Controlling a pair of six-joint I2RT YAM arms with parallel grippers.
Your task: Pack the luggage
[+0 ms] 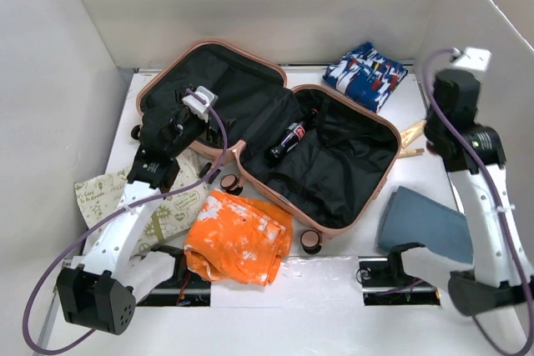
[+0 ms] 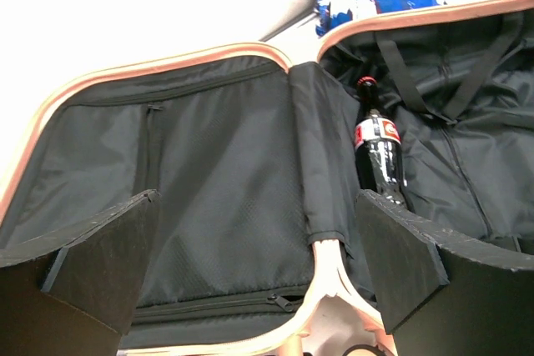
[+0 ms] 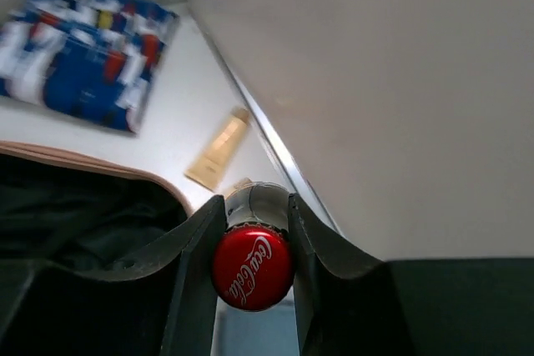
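My right claw (image 3: 254, 206) is clamped on a Coca-Cola bottle (image 3: 251, 266), cap facing the wrist cam, and the open luggage (image 1: 359, 164) lies on the tabletop (image 1: 400, 97) just to its left, so I'd swing that way; my left claw (image 2: 257, 206) hangs spread wide over the left half.

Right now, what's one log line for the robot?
left gripper: open, over luggage | right gripper: shut on red-capped Coca-Cola bottle | inside luggage: one cola bottle

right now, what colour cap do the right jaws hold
Red cap, white script; best in right wrist view.
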